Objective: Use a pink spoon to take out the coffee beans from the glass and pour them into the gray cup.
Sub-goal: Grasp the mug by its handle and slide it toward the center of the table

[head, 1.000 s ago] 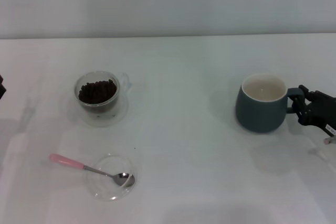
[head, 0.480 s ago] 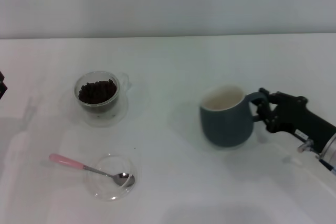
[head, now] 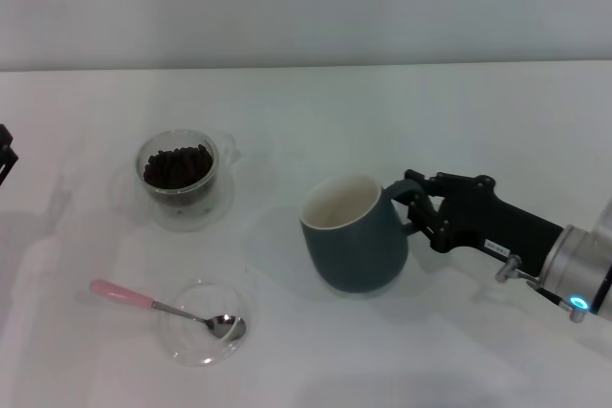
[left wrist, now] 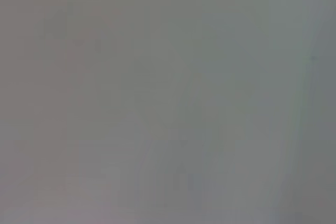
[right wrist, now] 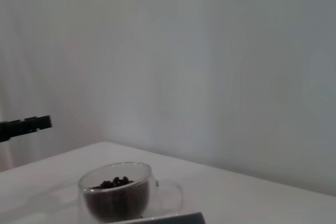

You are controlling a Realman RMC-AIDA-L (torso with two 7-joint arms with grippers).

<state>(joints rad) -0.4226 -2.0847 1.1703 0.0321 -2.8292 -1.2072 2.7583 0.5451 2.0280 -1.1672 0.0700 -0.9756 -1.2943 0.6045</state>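
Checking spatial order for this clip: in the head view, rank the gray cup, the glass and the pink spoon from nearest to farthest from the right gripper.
1. gray cup, held by its handle in the right gripper, mid-table.
2. glass, far left.
3. pink spoon, near left, on the clear dish; only slightly farther than the glass.

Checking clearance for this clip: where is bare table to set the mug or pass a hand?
Bare table lies between the glass and the gray cup, held by the right gripper, also along the far edge. Crowded front left: pink spoon resting in clear dish.
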